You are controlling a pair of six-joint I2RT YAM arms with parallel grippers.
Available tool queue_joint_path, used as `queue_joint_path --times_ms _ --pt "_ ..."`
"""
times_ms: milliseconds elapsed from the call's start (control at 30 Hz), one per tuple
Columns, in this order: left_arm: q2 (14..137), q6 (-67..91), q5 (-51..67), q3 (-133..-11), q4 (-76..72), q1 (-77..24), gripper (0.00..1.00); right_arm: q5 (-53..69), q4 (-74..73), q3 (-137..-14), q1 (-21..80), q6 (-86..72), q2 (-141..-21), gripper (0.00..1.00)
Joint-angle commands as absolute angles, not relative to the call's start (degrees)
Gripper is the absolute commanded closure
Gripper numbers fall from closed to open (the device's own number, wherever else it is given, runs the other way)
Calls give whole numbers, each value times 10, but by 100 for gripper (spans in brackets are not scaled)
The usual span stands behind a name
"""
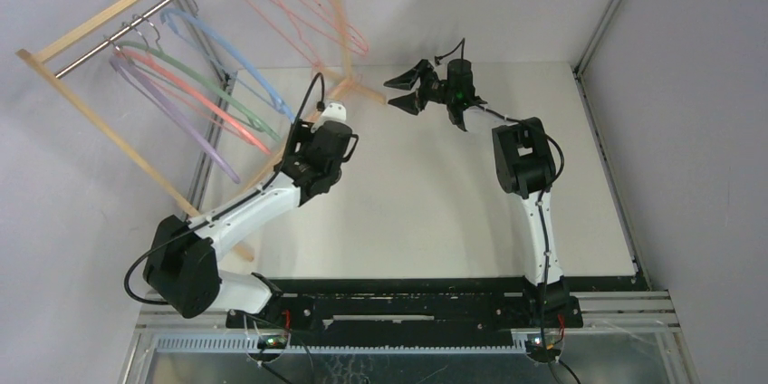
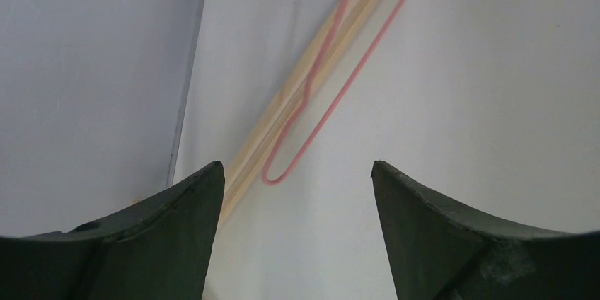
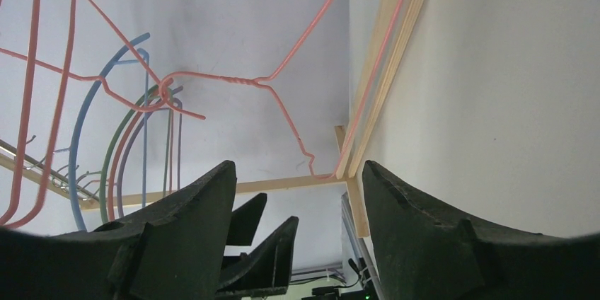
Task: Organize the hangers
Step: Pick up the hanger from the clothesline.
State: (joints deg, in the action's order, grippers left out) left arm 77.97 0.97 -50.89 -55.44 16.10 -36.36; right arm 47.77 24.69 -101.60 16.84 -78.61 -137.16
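Found the left jaws spread wide with nothing between them, aimed low at the rack leg [image 2: 283, 105]; noted the rounded corner of one wire hanger [image 2: 283, 167] just ahead, hanging beside that leg. Found the right jaws equally wide and empty, facing the rack foot [image 3: 339, 176] from the opposite side, with the wire hangers [image 3: 240, 81] ahead and above. Recorded the thick hangers [image 1: 201, 87] (lilac, pink, green, blue) hooked on the rod [image 1: 91, 49], well apart from the right jaws only, beyond the wire set. Judged this bracketing stance a preparation for steadying or shifting a wire hanger. Rated the room tight near the leg and dangling wires, generous over the open bench [image 1: 426, 212] behind the jaws.
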Motion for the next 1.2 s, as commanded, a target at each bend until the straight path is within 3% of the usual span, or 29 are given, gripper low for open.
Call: queue_joint_path --times_ms 0,767,1033,1167 --pt "784 -22 -499 -568 111 -332 19 484 282 -1019 164 -794 -1367 26" --pt "873 -79 -410 -561 17 -233 19 488 282 -1016 142 -796 -1379 26" --pt "897 -76 -377 -546 -22 -225 31 487 273 -1002 126 -784 -1375 27" --pt "910 -74 -374 -557 -24 -225 42 486 267 -1007 121 -780 -1379 27"
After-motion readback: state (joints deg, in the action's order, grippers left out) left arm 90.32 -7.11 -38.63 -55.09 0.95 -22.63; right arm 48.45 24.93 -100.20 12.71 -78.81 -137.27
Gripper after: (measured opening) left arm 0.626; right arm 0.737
